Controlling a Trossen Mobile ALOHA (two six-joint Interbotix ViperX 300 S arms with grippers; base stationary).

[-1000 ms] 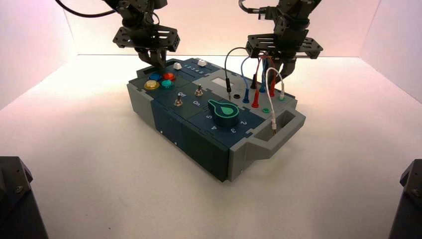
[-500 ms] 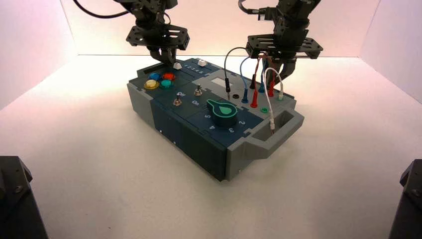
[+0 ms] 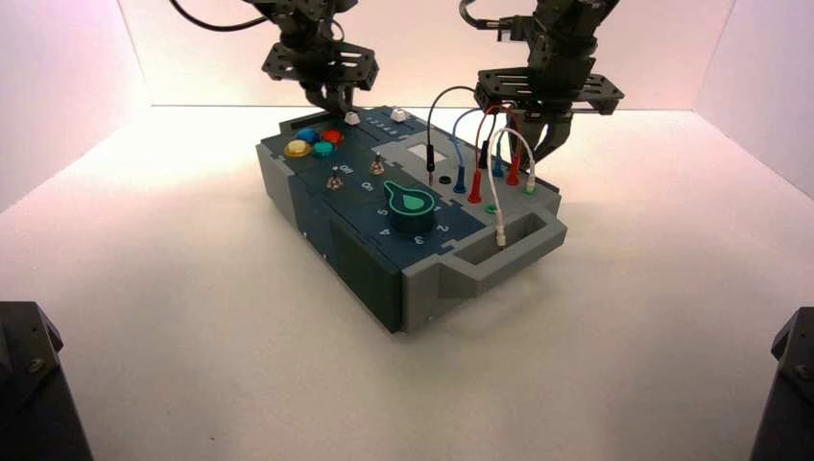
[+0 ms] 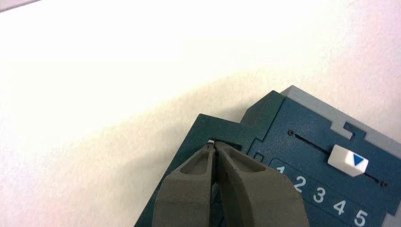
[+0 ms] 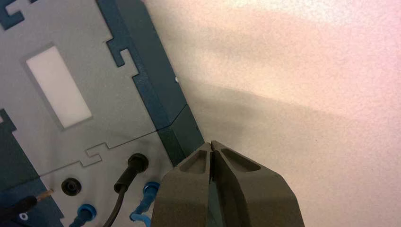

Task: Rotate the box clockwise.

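Note:
The box (image 3: 432,279), grey and dark blue, lies askew on the white table, with coloured buttons (image 3: 312,142), toggle switches (image 3: 376,165), a green dial (image 3: 413,204) and looped wires (image 3: 494,154). My left gripper (image 3: 333,102) is shut, its tips against the box's far left corner. In the left wrist view the left gripper (image 4: 213,144) rests on the dark-blue corner (image 4: 222,130) beside a white slider (image 4: 347,160). My right gripper (image 3: 549,144) is shut behind the wires, at the box's far long edge. In the right wrist view the right gripper (image 5: 210,144) touches that dark-blue edge (image 5: 182,132).
White walls enclose the table at the back and both sides. Two dark blocks stand at the near corners, left (image 3: 29,384) and right (image 3: 787,384). The right wrist view shows a white window (image 5: 56,87) and a black plug (image 5: 135,163) on the grey panel.
My left gripper has moved right and back along the far left corner. The box has turned clockwise: its far end swung right, its near corner left. The right gripper has hardly moved.

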